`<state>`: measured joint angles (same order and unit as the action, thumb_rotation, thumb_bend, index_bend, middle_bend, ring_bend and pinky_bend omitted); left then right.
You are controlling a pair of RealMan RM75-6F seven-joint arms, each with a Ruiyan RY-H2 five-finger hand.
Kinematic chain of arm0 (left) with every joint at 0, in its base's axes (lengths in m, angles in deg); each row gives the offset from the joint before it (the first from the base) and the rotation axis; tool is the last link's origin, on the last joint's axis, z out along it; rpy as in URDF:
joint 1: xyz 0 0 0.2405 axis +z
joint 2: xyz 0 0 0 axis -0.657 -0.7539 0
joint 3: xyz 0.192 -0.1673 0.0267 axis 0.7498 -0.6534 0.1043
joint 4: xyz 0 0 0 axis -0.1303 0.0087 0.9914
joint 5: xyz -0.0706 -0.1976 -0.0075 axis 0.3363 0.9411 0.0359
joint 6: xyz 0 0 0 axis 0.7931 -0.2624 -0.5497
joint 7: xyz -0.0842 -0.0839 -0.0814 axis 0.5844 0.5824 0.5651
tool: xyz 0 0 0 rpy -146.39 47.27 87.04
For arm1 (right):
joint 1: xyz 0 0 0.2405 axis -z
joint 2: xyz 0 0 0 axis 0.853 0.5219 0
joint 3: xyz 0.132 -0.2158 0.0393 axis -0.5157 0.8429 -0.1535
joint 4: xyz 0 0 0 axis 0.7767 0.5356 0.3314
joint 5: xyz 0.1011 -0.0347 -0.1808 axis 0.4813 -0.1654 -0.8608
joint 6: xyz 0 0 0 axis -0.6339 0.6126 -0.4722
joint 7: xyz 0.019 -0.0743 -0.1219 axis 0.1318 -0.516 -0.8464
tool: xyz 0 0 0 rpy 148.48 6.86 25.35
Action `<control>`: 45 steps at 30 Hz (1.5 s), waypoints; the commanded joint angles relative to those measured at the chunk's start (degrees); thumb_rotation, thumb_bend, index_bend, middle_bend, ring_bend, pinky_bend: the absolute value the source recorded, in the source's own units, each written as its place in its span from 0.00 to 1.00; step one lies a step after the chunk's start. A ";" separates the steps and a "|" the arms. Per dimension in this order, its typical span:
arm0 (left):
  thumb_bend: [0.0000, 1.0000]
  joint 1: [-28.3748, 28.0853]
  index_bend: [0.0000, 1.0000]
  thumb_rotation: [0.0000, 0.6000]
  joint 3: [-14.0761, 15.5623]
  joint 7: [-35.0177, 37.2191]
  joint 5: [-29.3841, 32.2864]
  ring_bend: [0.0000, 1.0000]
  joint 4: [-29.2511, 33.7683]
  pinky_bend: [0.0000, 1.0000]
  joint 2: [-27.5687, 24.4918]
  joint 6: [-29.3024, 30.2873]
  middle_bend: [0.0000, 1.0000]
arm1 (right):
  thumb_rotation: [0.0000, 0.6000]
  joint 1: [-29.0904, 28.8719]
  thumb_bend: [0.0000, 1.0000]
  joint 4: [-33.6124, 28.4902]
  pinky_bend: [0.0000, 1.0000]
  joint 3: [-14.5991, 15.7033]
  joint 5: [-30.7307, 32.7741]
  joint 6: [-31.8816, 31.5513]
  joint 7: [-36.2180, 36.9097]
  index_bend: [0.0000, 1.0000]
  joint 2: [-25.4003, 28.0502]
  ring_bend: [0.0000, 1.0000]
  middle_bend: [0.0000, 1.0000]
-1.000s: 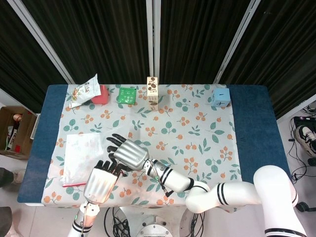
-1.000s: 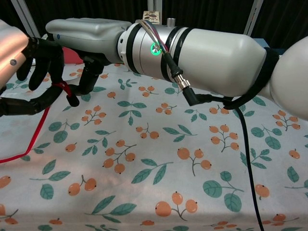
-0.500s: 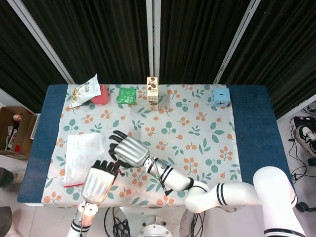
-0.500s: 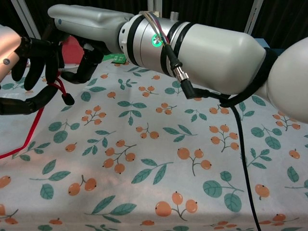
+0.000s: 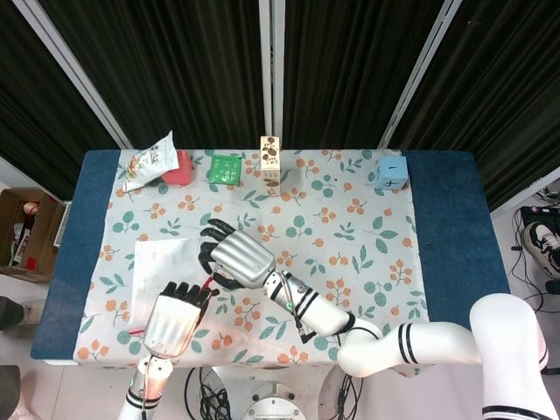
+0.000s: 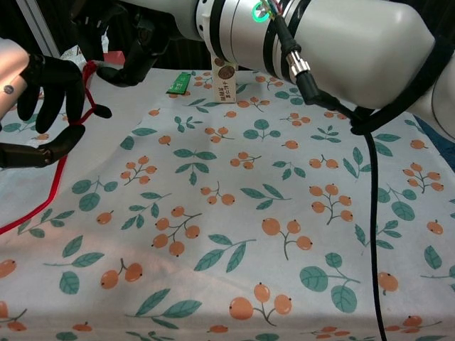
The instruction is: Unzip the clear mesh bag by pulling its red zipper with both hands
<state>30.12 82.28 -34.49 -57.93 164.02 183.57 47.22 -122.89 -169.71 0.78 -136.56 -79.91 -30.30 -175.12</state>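
Observation:
The clear mesh bag [image 5: 163, 276] lies on the floral cloth at the front left, its near corner raised towards the hands. Its red zipper [image 6: 87, 96] runs up from the bag edge between both hands. My right hand [image 5: 234, 258], silver with black fingers, reaches across from the right and pinches the red pull at its top [image 6: 89, 68]. Just below it, my left hand [image 5: 173, 320] grips the bag's zipper edge, its black fingers [image 6: 50, 85] curled around the red tape. A short red stretch [image 5: 210, 282] shows between the hands in the head view.
Along the far edge stand a snack bag [image 5: 149, 159], a red item [image 5: 180, 168], a green packet [image 5: 226, 166], a tall carton [image 5: 270, 165] and a blue cube [image 5: 392, 172]. A black cable [image 6: 370, 213] hangs from my right forearm. A cardboard box [image 5: 24, 233] sits on the floor at left.
My right hand has risen and moved away from the left hand, drawing the red pull up with it. The bag has shifted slightly right; the left hand has stayed nearly in place.

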 commanded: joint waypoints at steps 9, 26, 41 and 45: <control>0.39 0.02 0.79 1.00 0.12 1.15 0.66 0.66 -0.34 0.71 0.24 -0.20 0.70 | 1.00 2.04 0.48 -2.81 0.11 -0.51 -0.54 -1.84 1.88 0.87 3.55 0.17 0.40; 0.39 -0.01 0.79 1.00 0.32 1.92 2.67 0.66 -1.75 0.71 0.33 -1.31 0.70 | 1.00 5.18 0.48 -5.99 0.11 -1.08 -3.71 -4.33 6.73 0.89 8.67 0.18 0.41; 0.39 -0.30 0.79 1.00 1.15 2.75 7.98 0.66 -6.38 0.71 0.61 -5.55 0.70 | 1.00 11.23 0.48 -9.08 0.11 1.36 -10.21 -8.26 12.91 0.89 15.90 0.19 0.42; 0.39 -0.20 0.79 1.00 1.11 4.17 11.11 0.66 -6.97 0.71 0.40 -7.22 0.70 | 1.00 12.19 0.48 -8.67 0.12 2.33 -11.64 -8.46 14.27 0.90 16.65 0.19 0.42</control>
<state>29.87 83.40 -31.10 -48.07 157.35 184.09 40.83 -110.90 -178.50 2.92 -148.00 -88.28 -16.21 -158.65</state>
